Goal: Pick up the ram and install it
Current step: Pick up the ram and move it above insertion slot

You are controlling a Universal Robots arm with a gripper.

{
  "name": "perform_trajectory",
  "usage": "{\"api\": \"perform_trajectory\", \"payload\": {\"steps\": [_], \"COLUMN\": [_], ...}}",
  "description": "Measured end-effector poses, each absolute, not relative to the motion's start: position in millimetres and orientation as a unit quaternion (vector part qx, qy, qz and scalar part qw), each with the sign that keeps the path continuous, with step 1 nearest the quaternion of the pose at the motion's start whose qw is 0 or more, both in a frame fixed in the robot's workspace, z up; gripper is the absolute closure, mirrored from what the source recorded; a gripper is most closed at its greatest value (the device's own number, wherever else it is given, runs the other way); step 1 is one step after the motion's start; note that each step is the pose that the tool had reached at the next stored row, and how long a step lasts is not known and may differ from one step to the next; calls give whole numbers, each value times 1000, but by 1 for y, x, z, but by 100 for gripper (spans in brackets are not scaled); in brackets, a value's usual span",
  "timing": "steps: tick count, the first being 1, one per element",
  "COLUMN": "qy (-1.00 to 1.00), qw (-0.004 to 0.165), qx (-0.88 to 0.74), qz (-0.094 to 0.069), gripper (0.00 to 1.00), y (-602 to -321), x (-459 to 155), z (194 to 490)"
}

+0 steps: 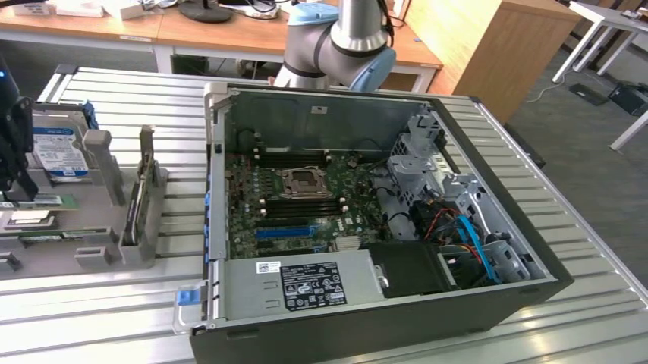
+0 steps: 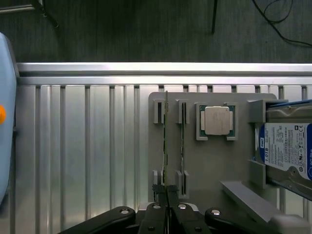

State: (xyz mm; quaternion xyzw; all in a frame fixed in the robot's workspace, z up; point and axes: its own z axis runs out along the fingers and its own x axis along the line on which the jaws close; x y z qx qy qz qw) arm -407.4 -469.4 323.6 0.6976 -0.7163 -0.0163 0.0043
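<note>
The ram (image 2: 165, 141) is a thin green stick held on edge above its empty slot of the grey holder (image 2: 214, 165). My gripper (image 2: 165, 191) is shut on its near end, with the serrated fingertips (image 2: 157, 188) pressed against both faces. A second stick (image 2: 183, 141) stands in the neighbouring slot, apart from the fingers. In the exterior view the arm's dark wrist end (image 1: 12, 129) hangs over the holder (image 1: 91, 227) at the exterior view's left. The open computer case (image 1: 354, 205) lies beside it, with the motherboard (image 1: 303, 201) exposed.
The holder also carries a silver processor chip (image 2: 217, 120) and a hard drive (image 2: 287, 151) with a blue-and-white label. Everything rests on a ribbed aluminium table (image 2: 87, 146). Inside the case are a power supply (image 1: 303, 284), cables (image 1: 466, 235) and a drive cage (image 1: 415, 152).
</note>
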Motion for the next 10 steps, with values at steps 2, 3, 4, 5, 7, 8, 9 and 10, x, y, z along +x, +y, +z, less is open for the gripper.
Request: {"api": "perform_trajectory", "payload": {"steps": [2, 3, 4, 5, 7, 8, 9, 10], "qy": [-716, -716, -716, -716, -716, -716, -716, -716], "qw": [4, 4, 4, 4, 4, 4, 4, 4], "qx": [698, 698, 698, 698, 698, 698, 698, 698], "qz": [-16, -16, -16, -16, -16, -16, -16, -16], "gripper": [88, 88, 88, 88, 88, 88, 88, 88], "y": [-469, -469, -469, -469, -469, -469, -469, -469], "x": [-407, -407, -407, -407, -407, -407, -407, -407], "z": [327, 328, 330, 331, 334, 336, 338, 339]}}
